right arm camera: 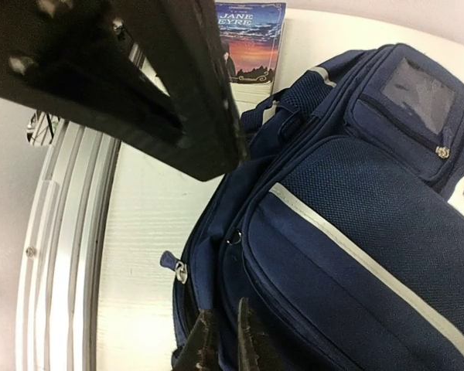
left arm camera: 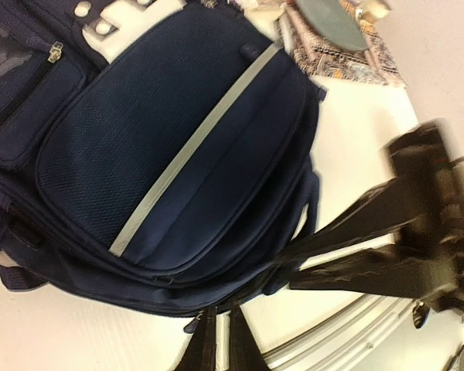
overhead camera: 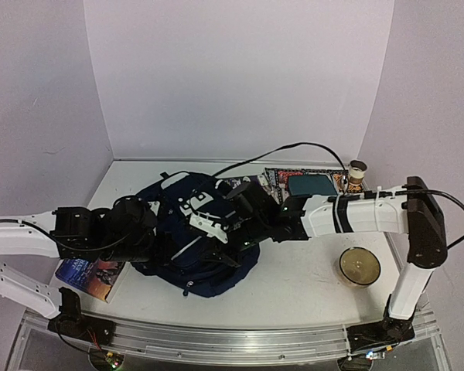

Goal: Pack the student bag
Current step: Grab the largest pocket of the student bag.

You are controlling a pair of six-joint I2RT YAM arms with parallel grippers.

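Note:
The student bag [overhead camera: 193, 255], dark navy with a grey-white stripe, lies flat mid-table. It fills the left wrist view [left arm camera: 178, 131] and the right wrist view [right arm camera: 356, 232]. My left gripper [overhead camera: 159, 233] reaches it from the left. In its wrist view the gripper [left arm camera: 218, 315] is closed to a narrow slit on the bag's lower edge, beside a zipper pull [left arm camera: 192, 323]. My right gripper [overhead camera: 233, 224] comes from the right. In its wrist view the gripper [right arm camera: 223, 328] is pinched on navy fabric at the zipper edge, near another pull [right arm camera: 175, 267].
A paperback book [overhead camera: 91, 276] lies left of the bag, and it shows in the right wrist view [right arm camera: 251, 39]. A patterned mat with a teal pouch [overhead camera: 309, 185] and a small cup [overhead camera: 357, 171] sit at back right. A bowl [overhead camera: 359, 265] stands at front right.

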